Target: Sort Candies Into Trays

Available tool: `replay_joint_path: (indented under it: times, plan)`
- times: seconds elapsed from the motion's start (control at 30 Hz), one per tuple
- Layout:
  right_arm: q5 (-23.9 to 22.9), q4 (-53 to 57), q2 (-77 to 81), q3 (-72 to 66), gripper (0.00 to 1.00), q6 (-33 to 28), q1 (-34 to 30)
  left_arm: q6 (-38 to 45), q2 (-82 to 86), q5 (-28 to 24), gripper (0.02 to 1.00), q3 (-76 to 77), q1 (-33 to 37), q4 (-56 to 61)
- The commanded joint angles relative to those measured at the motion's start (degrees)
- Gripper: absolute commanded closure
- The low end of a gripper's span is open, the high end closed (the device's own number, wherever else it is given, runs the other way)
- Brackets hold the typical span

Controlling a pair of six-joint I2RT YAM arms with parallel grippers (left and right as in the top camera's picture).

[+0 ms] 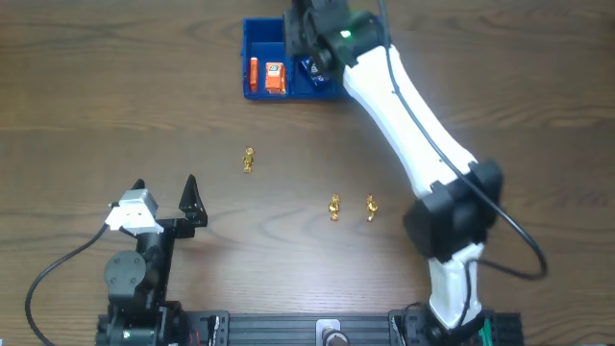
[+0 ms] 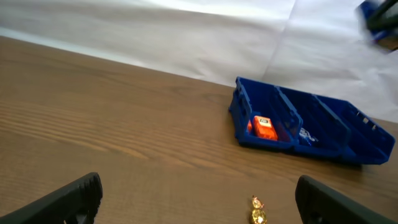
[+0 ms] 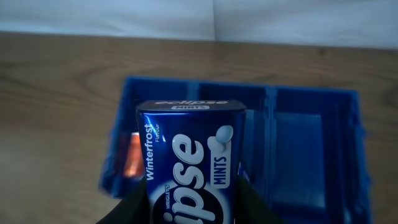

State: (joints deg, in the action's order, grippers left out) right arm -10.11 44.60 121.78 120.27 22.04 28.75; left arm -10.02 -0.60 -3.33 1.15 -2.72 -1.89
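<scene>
Three gold-wrapped candies (image 1: 334, 207) lie on the wooden counter (image 1: 86, 106) well short of the blue plastic compartment tray (image 1: 259, 38) in the top view. The right claw (image 1: 309, 40) hangs at the tray, while the left claw (image 1: 165, 192), spread wide, sits far from it and nearer the candies. From the left wrist, an orange-wrapped sweet (image 2: 265, 128) rests in the tray's end compartment. From the right wrist, the right claw clamps a blue rectangular mint tin (image 3: 189, 155), its long axis pointing out from the claw, apparently above the tray's compartments.
</scene>
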Motion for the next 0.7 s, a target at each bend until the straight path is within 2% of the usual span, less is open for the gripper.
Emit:
replay_joint_path:
  times: [0.03, 0.3, 0.37, 0.43, 0.5, 0.53, 0.7]
  plan:
    - [-1.0, -2.0, 6.7, 1.3, 0.755, 0.1, -2.0, 1.0, 0.4, -0.6, 0.023, -0.9, 0.2, -2.3]
    - [-1.0, -3.0, 10.0, 1.3, 0.720, 0.7, -2.1, 1.0, 0.4, -0.6, 0.020, -0.9, 0.2, -2.3]
    - [-1.0, -3.0, 10.0, 1.3, 0.663, 0.6, -2.1, 1.0, 0.4, -0.6, 0.023, -0.9, 0.2, -2.3]
    - [-1.0, -3.0, 10.0, 1.3, 0.514, 0.6, -2.1, 1.0, 0.4, -0.6, 0.023, -0.9, 0.2, -2.3]
    - [-1.0, -3.5, 10.0, 1.3, 0.415, 0.6, -1.7, 1.0, 0.4, -0.6, 0.020, -0.9, 0.2, -2.3]
    - [-1.0, -3.8, 10.0, 1.3, 0.386, 0.5, -1.5, 1.0, 0.4, -0.6, 0.020, -0.9, 0.2, -2.3]
    - [-1.0, -2.4, 8.4, 1.3, 0.364, 0.3, 0.0, 1.0, 0.4, -0.6, 0.020, -0.9, 0.2, -2.3]
